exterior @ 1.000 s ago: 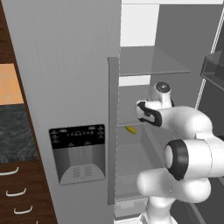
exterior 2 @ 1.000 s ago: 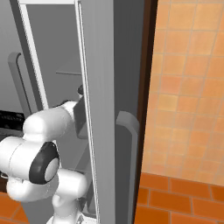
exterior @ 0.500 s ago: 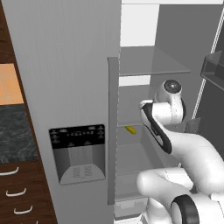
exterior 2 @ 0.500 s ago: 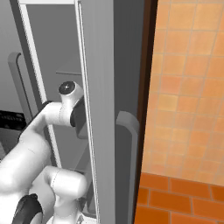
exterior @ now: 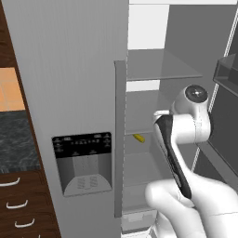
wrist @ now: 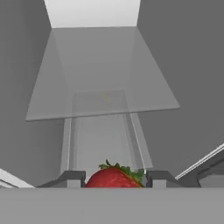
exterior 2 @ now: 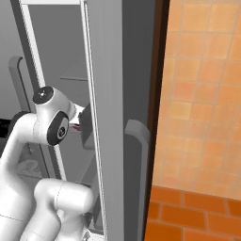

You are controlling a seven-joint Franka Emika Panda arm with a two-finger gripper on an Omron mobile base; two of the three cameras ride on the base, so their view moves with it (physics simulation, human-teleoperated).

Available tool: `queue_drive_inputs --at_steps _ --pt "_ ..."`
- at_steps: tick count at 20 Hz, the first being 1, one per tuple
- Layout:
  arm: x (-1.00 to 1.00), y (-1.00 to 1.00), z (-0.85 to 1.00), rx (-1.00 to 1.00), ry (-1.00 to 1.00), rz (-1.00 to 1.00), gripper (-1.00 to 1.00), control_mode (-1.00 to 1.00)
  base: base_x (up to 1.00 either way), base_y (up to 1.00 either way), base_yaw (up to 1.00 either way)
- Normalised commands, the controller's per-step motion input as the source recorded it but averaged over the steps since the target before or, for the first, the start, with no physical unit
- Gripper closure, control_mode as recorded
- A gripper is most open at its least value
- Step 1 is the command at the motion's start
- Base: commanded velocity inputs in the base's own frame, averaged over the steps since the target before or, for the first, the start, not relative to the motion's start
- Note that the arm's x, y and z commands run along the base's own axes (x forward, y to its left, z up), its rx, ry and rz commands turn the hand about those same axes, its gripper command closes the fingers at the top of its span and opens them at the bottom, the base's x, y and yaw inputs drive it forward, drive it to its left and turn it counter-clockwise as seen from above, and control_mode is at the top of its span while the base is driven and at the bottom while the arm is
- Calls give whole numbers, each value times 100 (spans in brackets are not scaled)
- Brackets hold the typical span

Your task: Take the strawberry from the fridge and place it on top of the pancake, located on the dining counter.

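The strawberry (wrist: 113, 178) is red with green leaves, and my gripper (wrist: 114, 179) is shut on it between the two dark fingertips (wrist: 70, 179). The hand looks into the open right half of the light-grey fridge (exterior: 69, 69), over a clear glass shelf (wrist: 103, 83). From the right base view the gripper (exterior 2: 79, 127) sits just behind the edge of the open fridge door (exterior 2: 106, 117), with a speck of red at its tip. My white arm rises in front of the fridge opening. The pancake and the dining counter are out of view.
A small elongated yellow item (exterior: 138, 138) lies below a glass shelf. The shut left door carries the black dispenser panel (exterior: 82, 145) and a vertical handle (exterior: 120, 139). Door bins (exterior: 227, 69) stand at the right. A black speckled counter (exterior: 14, 142) and wood drawers lie to the left.
The arm has unfolded upward: the forearm now stands steep in front of the opening and the hand has drawn back from the shelf. The yellow item has stayed put.
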Motion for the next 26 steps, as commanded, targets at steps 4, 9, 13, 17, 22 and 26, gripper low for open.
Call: queue_drive_inputs --at_steps 4,9,13,17,22,26 --pt "-100 17 56 0 4 0 100 -100 0 0 0" --pt "-100 19 56 0 4 0 100 -100 0 0 0" --pt "-100 24 47 2 4 0 100 -100 0 0 0" --pt "-98 40 44 0 0 0 100 -100 0 0 0" --pt "-77 10 17 1 0 9 100 -100 0 0 0" --pt "-17 0 0 0 0 2 100 -100 0 0 0"
